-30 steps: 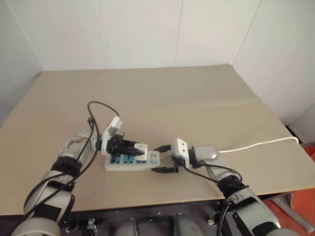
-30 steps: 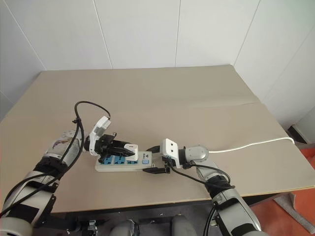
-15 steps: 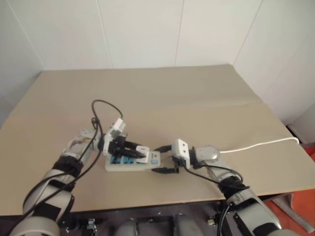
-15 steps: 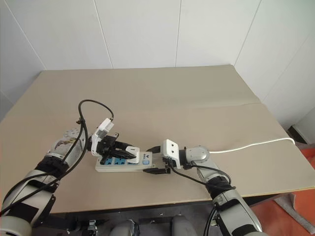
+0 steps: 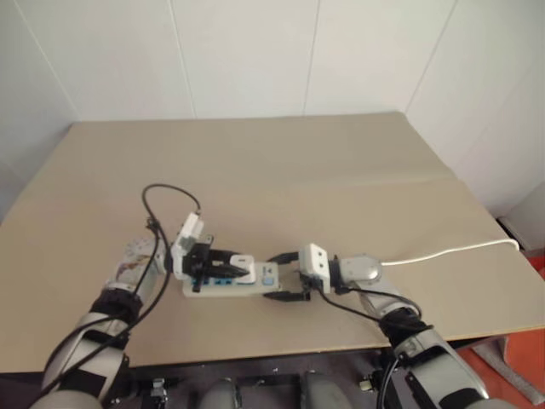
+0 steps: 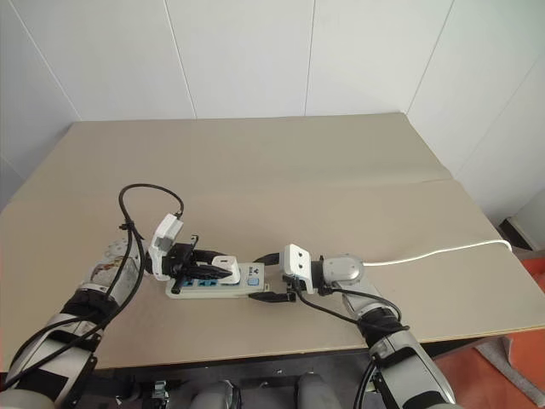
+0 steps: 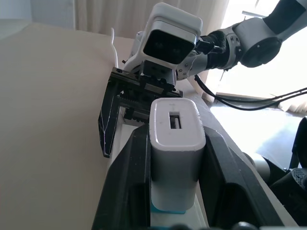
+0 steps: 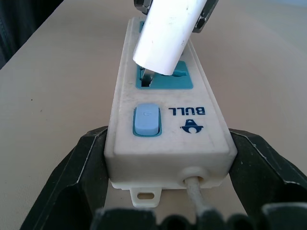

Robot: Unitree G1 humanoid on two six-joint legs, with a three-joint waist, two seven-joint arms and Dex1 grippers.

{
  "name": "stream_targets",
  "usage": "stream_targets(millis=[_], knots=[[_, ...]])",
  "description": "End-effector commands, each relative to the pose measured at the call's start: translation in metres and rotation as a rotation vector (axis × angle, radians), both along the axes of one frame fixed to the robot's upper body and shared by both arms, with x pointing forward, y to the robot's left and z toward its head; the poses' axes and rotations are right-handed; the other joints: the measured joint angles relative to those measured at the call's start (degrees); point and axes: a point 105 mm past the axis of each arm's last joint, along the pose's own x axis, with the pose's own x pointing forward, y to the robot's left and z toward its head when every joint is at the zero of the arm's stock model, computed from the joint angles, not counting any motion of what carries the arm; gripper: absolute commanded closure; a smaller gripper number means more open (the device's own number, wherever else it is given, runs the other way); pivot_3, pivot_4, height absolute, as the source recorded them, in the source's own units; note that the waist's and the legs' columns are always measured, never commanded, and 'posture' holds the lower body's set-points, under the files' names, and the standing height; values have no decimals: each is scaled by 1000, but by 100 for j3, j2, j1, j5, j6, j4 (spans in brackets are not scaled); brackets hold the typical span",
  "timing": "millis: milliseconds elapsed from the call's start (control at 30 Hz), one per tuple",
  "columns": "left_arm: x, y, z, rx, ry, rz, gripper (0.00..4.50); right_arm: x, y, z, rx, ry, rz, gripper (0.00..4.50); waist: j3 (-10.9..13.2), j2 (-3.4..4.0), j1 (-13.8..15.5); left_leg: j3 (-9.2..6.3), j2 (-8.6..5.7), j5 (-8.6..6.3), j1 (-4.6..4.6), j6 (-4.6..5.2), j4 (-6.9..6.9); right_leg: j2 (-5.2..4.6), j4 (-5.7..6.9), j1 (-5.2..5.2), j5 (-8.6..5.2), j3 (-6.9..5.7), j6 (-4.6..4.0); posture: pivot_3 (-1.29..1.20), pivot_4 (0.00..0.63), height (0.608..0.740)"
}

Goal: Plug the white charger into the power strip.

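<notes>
Insertion step: prongs entering the socket.
My left gripper [image 7: 175,158] clamps the white charger [image 8: 165,36], tilted, over the socket nearest the switch; my right gripper [image 8: 168,158] braces the power strip [image 8: 165,127] between wide-spread fingers. Next: level it, press down.

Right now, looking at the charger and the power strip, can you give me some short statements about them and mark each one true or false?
1. The left gripper is shut on the white charger. True.
2. The charger lies flat on the table, away from the strip. False: it is held tilted over the blue socket face next to the switch, its prongs at the slots.
3. The right gripper has a finger on each side of the power strip at its cable end. True.
4. The strip's cable runs off to the robot's left. False: it runs to the robot's right.
5. The switch is red. False: it is light blue.
</notes>
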Motion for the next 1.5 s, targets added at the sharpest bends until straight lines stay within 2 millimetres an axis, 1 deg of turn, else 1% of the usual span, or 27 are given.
stream_targets(millis=[33, 200, 300, 400, 567, 733, 967, 1133, 1267, 1433, 1500], knots=[[-3, 10, -10, 80, -25, 6, 3499, -6, -26, -43, -170, 93, -56, 1088, -1, 1, 0, 0, 0, 0, 1, 0, -2, 0, -2, 1, 0, 1, 0, 0, 150, 740], [1, 9, -14, 114, -88, 8, 3499, -5, -25, -42, -164, 91, -59, 1088, -1, 2, 11, 1, 0, 0, 2, 0, -3, -1, -3, 3, 0, 0, 0, 0, 150, 740], [3, 10, -18, 141, -117, 9, 3499, -6, -25, -43, -165, 95, -59, 1088, -2, 6, 19, 3, -1, 0, 29, 0, -6, -1, -8, 30, -1, 1, 0, 0, 150, 740], [3, 12, -22, 153, -114, 18, 3499, -6, -24, -44, -167, 93, -59, 1088, -9, 11, 26, 1, -2, 0, 55, 0, -28, -4, -28, 52, -1, 3, 0, 0, 150, 740], [1, 17, -34, 184, -110, 41, 3499, -5, -24, -43, -165, 91, -62, 1088, -29, 42, 28, 2, -4, 2, 58, 3, -43, -4, -33, 52, 0, 5, 0, 0, 150, 740], [1, 24, -43, 208, -95, 76, 3499, -3, -23, -42, -167, 84, -59, 1088, -40, 52, 29, 1, -4, 3, 61, 5, -43, -4, -32, 55, 1, 6, 2, 0, 150, 740], [-2, 33, -56, 224, -65, 123, 3499, -2, -22, -42, -162, 80, -57, 1088, -69, 85, 25, -3, -5, 3, 74, 5, -60, -4, -34, 63, 1, 12, 0, 0, 150, 740], [-3, 35, -59, 230, -49, 131, 3499, -4, -23, -44, -174, 79, -50, 1088, -90, 112, 21, -2, -7, 3, 80, 6, -72, -2, -34, 64, -1, 12, -2, 0, 150, 740], [-4, 36, -60, 240, -19, 126, 3499, -3, -23, -43, -175, 79, -50, 1088, -99, 118, 19, -1, -8, 3, 86, 6, -73, -2, -35, 64, -3, 12, -6, 0, 150, 740], [-4, 35, -59, 244, -9, 118, 3499, -2, -23, -43, -179, 79, -55, 1088, -104, 121, 13, -3, -8, 3, 88, 6, -75, -2, -37, 64, -17, 13, -30, 0, 150, 740], [-3, 34, -58, 241, -15, 115, 2790, -1, -23, -43, -179, 80, -56, 1088, -105, 122, 11, -3, -8, 3, 88, 6, -76, -2, -37, 64, -18, 13, -32, 0, 150, 740]])
